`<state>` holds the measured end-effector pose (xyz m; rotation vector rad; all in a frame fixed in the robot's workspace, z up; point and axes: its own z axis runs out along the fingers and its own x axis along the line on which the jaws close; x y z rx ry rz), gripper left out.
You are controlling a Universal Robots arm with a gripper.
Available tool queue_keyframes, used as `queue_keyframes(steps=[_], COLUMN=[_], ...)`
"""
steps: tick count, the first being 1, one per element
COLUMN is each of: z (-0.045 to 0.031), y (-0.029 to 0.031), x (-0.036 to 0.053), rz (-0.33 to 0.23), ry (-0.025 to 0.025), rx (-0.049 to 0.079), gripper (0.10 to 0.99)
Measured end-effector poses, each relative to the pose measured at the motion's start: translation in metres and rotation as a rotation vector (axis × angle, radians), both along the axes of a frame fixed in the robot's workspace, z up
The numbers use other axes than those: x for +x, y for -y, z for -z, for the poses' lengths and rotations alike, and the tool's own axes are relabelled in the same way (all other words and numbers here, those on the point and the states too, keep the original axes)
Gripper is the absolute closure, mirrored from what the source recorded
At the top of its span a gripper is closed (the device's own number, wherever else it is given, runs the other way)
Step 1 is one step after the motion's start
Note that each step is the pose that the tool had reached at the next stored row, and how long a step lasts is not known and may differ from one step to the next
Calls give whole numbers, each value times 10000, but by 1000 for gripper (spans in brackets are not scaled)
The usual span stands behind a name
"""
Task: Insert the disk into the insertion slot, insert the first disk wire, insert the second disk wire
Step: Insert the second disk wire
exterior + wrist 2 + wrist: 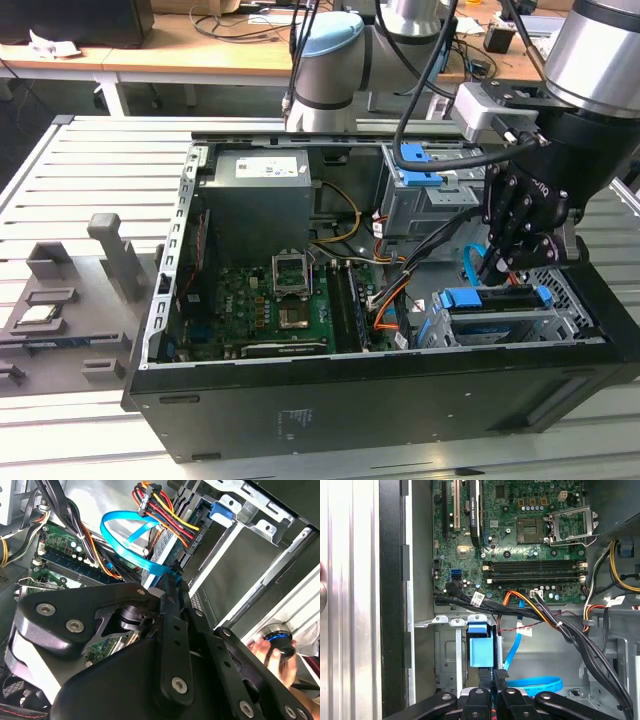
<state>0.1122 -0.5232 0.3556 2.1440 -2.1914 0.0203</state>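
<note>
The disk (488, 298), framed in its blue carrier (480, 649), lies inside the insertion slot (520, 325), the low grey cage at the exterior view's right. My gripper (497, 272) hangs just above the disk's rear edge. In both wrist views it (172, 577) (492, 677) is shut on the small dark plug (500, 672) of the second disk wire (125, 527), whose light-blue band loops away from the fingertips (535, 684). An orange-and-red wire bundle (162, 510) ends in a black plug (192, 539) at the disk's edge.
The taller cage with a blue latch (418, 165) stands behind the slot. Black cable bundles (555, 625) cross beside the motherboard (280, 300). The power supply (258, 195) fills the back corner. A hand (270, 652) holds a round device outside the case wall.
</note>
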Motion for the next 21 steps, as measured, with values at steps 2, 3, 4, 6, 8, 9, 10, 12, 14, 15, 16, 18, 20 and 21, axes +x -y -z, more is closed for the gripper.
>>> queue_keyframes(steps=[2,3,4,6,8,9,10,12,14,15,16,18,20,21], z=[0,0,0,0,0,0,0,0,0,0,0,4,17,25], y=[0,0,0,0,0,0,0,0,0,0,1,15,26,32], x=[0,0,0,0,0,0,0,0,0,0,0,18,74,95], rz=[0,0,0,0,0,0,0,0,0,0,0,29,50,63], ry=[0,0,0,0,0,0,0,0,0,0,0,0,0,0], rx=[0,1,1,2,3,3,3,4,4,5,5,6,5,5], gripper=[918,859,796,733,733,816,816,937,980,980,980,980,980,980])
